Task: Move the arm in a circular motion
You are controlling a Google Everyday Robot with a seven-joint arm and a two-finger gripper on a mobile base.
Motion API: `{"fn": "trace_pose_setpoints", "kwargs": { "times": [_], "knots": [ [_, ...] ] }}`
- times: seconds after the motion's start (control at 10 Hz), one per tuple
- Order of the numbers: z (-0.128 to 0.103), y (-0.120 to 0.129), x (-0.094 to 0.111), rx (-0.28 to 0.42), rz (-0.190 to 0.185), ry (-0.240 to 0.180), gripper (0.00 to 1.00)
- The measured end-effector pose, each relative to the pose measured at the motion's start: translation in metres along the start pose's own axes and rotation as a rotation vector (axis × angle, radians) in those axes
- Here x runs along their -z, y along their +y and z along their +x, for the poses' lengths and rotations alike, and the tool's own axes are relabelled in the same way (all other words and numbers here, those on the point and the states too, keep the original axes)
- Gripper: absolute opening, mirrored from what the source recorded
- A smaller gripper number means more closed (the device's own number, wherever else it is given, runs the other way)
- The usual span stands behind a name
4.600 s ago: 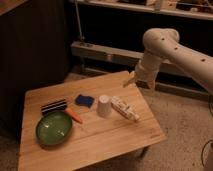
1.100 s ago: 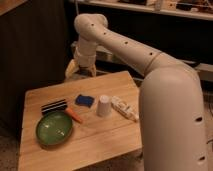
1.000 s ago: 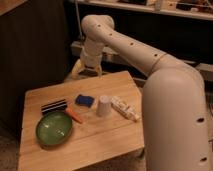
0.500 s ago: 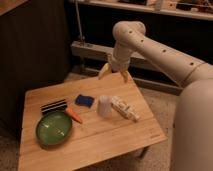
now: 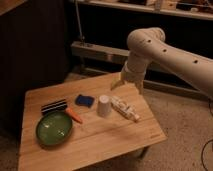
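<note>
The only lettering candidates are small marks on a pale packet (image 5: 125,108) lying on the counter (image 5: 110,137) and a small dark mark on the wood near the counter's right front corner, and they cannot be read. No other item carries print that can be made out.

The arm (image 5: 170,55) comes in from the right edge. Its thick cream segment, dotted with small dark holes, runs up and to the left to a rounded bend near the top of the view. From that bend the last segment drops down and a little to the left, so the arm's long axis folds from a rising slant into a near-vertical drop. It ends in the pincer (image 5: 127,88), which points down at the far edge of the counter, towards its right end. The pincer is released: its two pale fingers (image 5: 116,85) are spread apart, with wood showing between them, and they grasp nothing. Whether the tips touch the wood cannot be told.

A white cup (image 5: 104,106) stands upside down near the pincer, on the nearer, left side. The packet lies just beside the cup on its right, slanting from the far left to the near right. A blue pad (image 5: 84,101) lies left of the cup. Farther left is a black-and-white striped block (image 5: 54,106). A green plate (image 5: 53,128) sits near the front left, with an orange stick (image 5: 75,116) at its rim. The floor (image 5: 185,125) is speckled.
</note>
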Motion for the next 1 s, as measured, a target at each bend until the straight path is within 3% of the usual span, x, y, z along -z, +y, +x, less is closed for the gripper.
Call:
{"fn": "trace_pose_setpoints", "kwargs": {
  "times": [0.2, 0.5, 0.7, 1.0],
  "knots": [
    [-0.052, -0.035, 0.003, 0.012, 0.007, -0.029, 0.8],
    [-0.11, -0.076, 0.004, 0.035, 0.04, -0.097, 0.8],
    [-0.119, -0.114, 0.009, 0.109, 0.066, -0.111, 0.8],
    [-0.106, -0.185, 0.011, 0.269, 0.107, -0.118, 0.8]
  ]
}}
